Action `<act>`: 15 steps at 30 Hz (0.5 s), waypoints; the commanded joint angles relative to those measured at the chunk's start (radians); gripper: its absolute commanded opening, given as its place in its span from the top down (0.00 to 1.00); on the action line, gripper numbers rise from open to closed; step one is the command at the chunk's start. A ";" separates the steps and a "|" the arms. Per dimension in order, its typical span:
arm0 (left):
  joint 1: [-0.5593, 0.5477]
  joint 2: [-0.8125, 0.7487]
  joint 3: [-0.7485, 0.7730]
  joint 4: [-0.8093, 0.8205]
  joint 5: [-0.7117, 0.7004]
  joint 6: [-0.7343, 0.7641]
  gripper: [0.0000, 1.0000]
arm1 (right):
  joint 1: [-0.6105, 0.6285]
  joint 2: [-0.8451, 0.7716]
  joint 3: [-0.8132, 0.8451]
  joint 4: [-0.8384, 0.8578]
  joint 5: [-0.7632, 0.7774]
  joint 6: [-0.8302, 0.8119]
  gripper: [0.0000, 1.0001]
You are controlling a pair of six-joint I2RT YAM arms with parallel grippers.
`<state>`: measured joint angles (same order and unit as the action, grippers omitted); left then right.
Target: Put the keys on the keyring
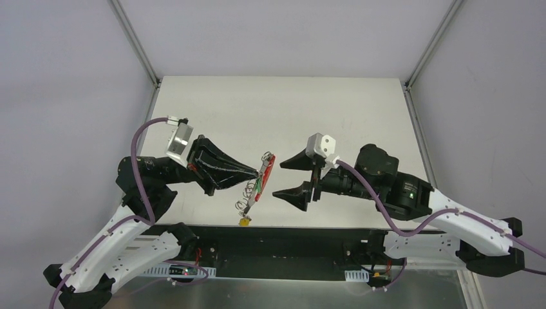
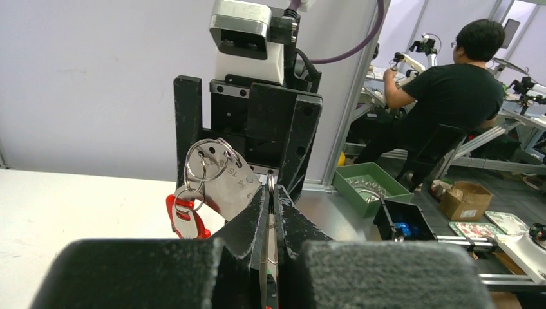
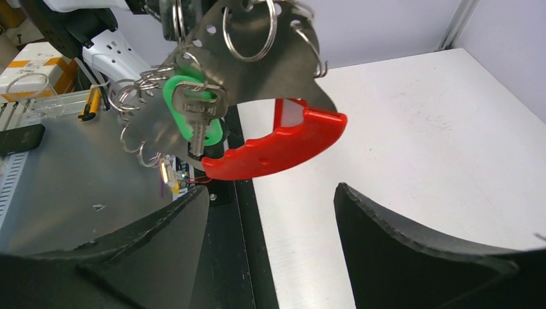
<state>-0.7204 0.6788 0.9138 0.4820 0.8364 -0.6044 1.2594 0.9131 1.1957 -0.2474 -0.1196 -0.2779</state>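
Right gripper (image 1: 277, 179), jaws spread wide and empty, faces the keyring (image 1: 268, 161) just to its left, long axis running near-to-far, pinched in the left gripper (image 1: 256, 174)

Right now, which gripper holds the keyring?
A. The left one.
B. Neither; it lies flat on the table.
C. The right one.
A: the left gripper is shut on the keyring and holds it up, while the right gripper stands open and empty, facing it.

The keyring (image 3: 283, 148), grey metal with a red grip and wire rings, sits clamped in the left pincer (image 1: 255, 172). A green-tagged key (image 3: 198, 111) dangles from it.
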 commanded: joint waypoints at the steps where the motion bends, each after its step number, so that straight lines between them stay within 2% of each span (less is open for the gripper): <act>1: -0.006 0.005 0.043 0.121 0.036 -0.053 1.00 | -0.026 0.005 -0.006 0.106 -0.038 0.035 0.26; 15: -0.007 0.005 0.056 0.135 0.074 -0.064 1.00 | -0.131 0.059 -0.048 0.286 -0.292 0.197 0.24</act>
<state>-0.7204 0.6891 0.9245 0.5255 0.8894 -0.6476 1.1431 0.9569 1.1610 -0.0933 -0.2886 -0.1577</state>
